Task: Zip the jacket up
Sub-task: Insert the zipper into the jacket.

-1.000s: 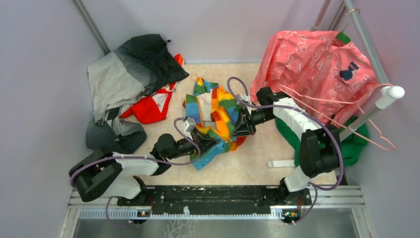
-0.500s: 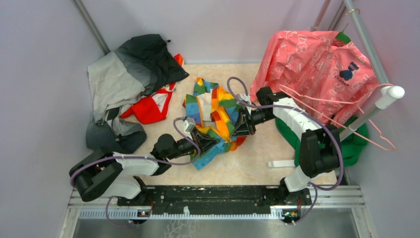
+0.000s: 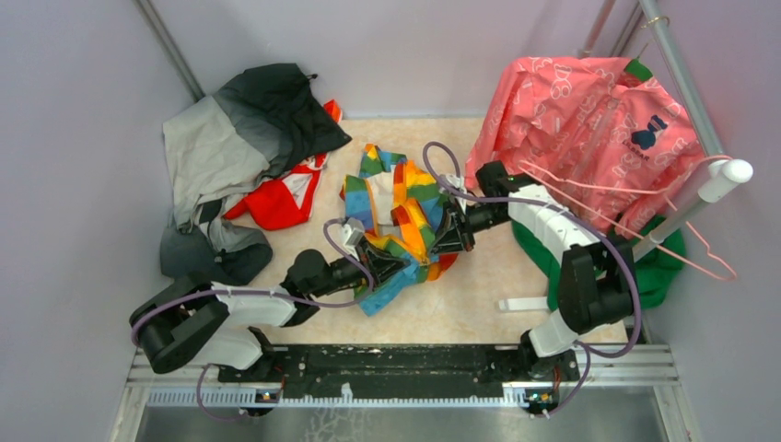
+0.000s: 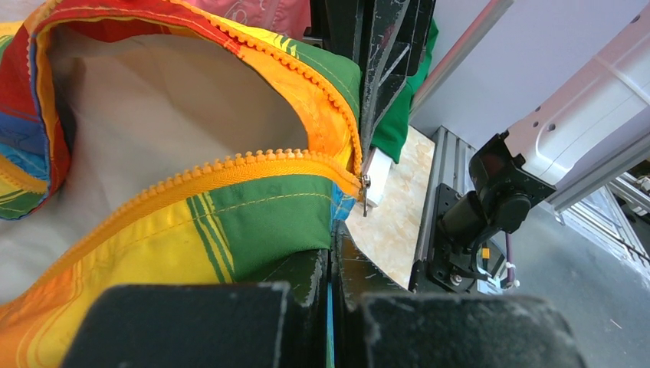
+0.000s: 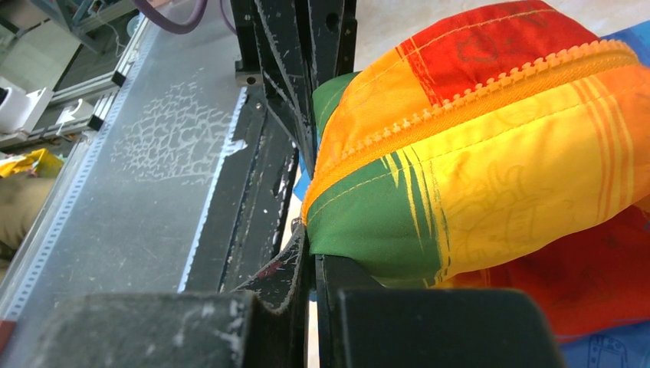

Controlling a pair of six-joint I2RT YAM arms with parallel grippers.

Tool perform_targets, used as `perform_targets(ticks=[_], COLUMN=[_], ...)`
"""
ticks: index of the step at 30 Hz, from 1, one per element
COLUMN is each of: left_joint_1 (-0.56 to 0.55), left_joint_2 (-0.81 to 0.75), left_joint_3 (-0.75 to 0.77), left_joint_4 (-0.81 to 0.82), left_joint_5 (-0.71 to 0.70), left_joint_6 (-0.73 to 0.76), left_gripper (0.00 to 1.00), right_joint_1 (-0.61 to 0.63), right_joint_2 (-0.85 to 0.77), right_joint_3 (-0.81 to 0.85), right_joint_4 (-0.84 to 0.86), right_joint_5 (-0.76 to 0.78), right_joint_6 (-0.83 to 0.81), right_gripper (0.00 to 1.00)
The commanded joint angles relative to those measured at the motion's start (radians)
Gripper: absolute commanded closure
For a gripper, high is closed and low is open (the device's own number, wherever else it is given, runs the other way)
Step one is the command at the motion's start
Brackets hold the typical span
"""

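The jacket (image 3: 410, 198) is thin matt cloth with stitched seams, and its orange zipper (image 4: 230, 165) has moulded, plastic-looking teeth. The right tool (image 5: 313, 253) is dull black, scratched pale along its edges. The counter (image 3: 460, 308) looks smooth and marbled cream.

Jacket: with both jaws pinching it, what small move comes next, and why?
Probably ease the right gripper away from the left gripper to tauten the jacket hem: the slider sits at the hem, and the teeth beyond gape apart.
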Motion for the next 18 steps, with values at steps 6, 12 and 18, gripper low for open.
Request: perform_targets(ticks=[6, 12, 18], left_joint_1=[-0.025, -0.027, -0.029], left_joint_2=[-0.004, -0.024, -0.072], left_joint_3=[0.046, 0.051, 0.064], left_joint_4=[-0.062, -0.119, -0.219], left_joint_5=[-0.035, -0.069, -0.088], left_joint_6=[-0.006, -0.038, -0.019], left_gripper=[1.0, 1.0, 1.0], right_joint_1=[0.01, 0.01, 0.01], right_joint_2=[-0.061, -0.074, -0.079], right_joint_3=[-0.028, -0.054, -0.075], right_joint_4=[0.16, 0.255, 0.347], right_joint_5=[-0.037, 0.007, 0.053], right_joint_6=[0.138, 0.239, 0.334], right_gripper=[1.0, 1.0, 1.0])
